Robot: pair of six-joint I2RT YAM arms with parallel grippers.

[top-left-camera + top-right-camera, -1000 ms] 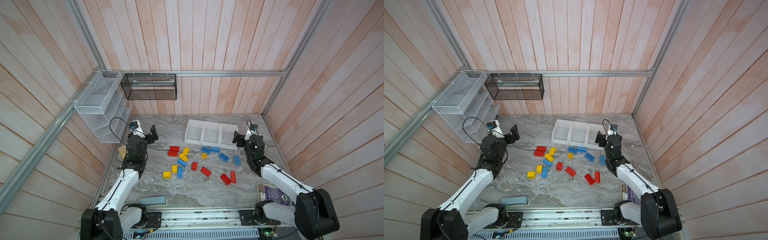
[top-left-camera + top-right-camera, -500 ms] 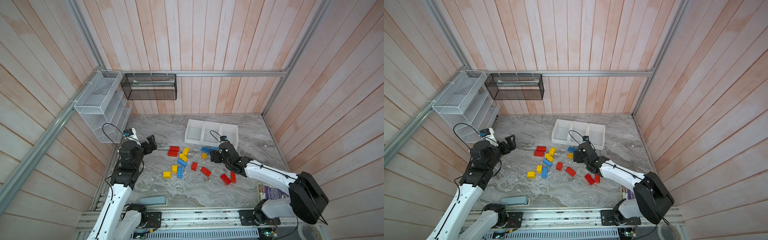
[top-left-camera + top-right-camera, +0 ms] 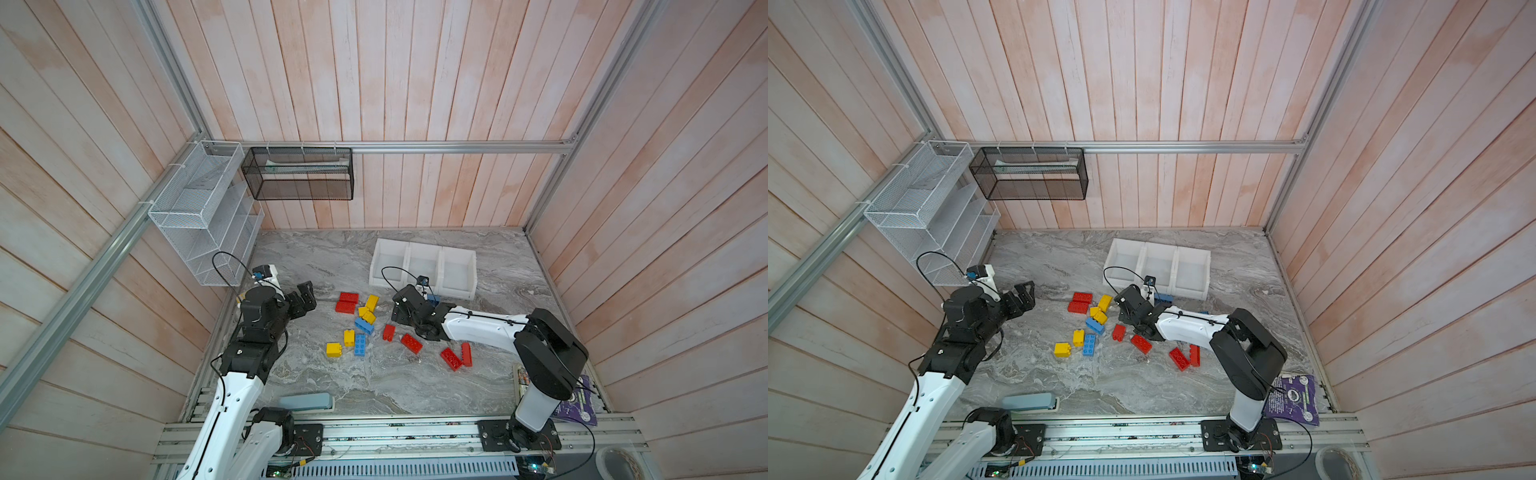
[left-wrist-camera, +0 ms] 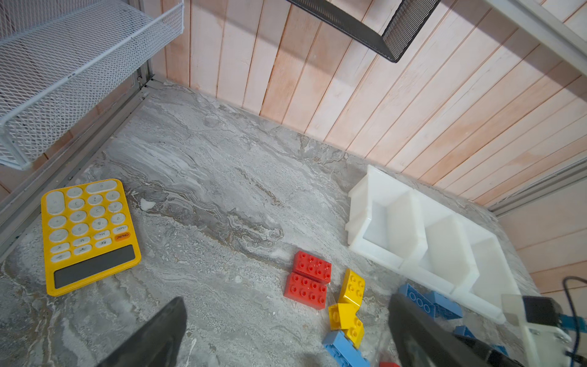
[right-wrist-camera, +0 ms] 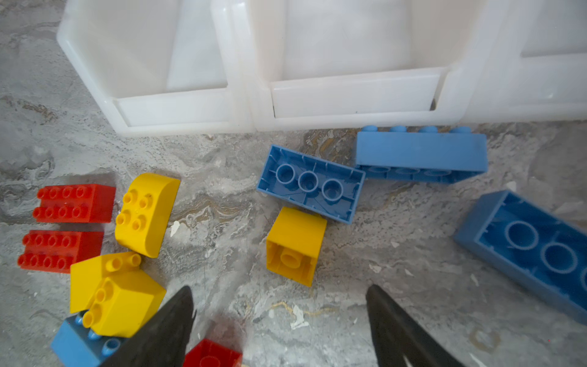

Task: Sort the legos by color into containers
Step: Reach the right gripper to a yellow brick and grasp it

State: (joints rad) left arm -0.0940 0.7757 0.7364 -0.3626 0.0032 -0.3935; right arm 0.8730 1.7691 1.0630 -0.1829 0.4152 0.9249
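Red, yellow and blue legos [image 3: 364, 325] lie scattered mid-table in both top views. The three joined white containers [image 3: 424, 270] [image 3: 1158, 268] stand behind them and hold nothing that I can see. My right gripper [image 3: 401, 311] [image 3: 1129, 309] hangs low over the bricks in front of the containers. In the right wrist view it [image 5: 279, 289] is open, with bare table between its fingers and a small yellow brick [image 5: 295, 246] on its side just beyond the tips. My left gripper [image 3: 305, 297] [image 4: 286, 298] is open and holds nothing, left of two red bricks [image 4: 308, 279].
A yellow calculator [image 4: 89, 235] lies by the left wall under the white wire rack [image 3: 203, 216]. A black mesh basket [image 3: 299, 174] hangs on the back wall. A blue-grey case [image 3: 305, 402] lies at the front edge and a purple booklet [image 3: 579, 409] at the front right.
My right arm swung from beside the containers' right end to the left, over the bricks, and its jaws narrowed a little. My left arm drew back slightly, still open.
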